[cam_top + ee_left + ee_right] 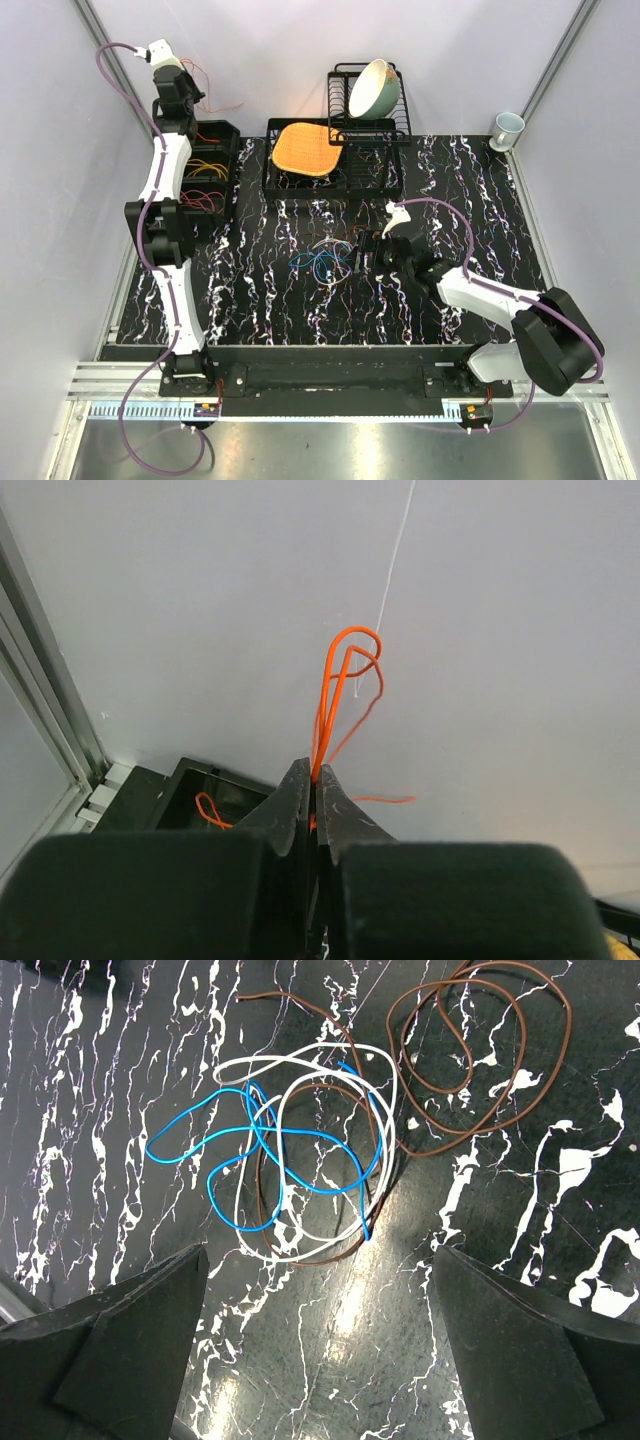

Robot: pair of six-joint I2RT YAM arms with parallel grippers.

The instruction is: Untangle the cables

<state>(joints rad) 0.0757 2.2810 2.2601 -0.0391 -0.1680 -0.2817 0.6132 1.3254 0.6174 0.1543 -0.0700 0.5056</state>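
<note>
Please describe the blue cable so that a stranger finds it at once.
On the black marbled table, find the small tangle near the middle, beside the right hand. The blue cable loops through a white cable and a brown cable; it alone is blue.

Surface (250, 290): black marble-pattern top with white veining. Centre: loose tangle of cables (322, 262) in blue, white and brown, lying flat. Rear: black bin (236, 165) at left, black dish rack (372, 172) at middle, pale mug (507, 128) at right corner.
</note>
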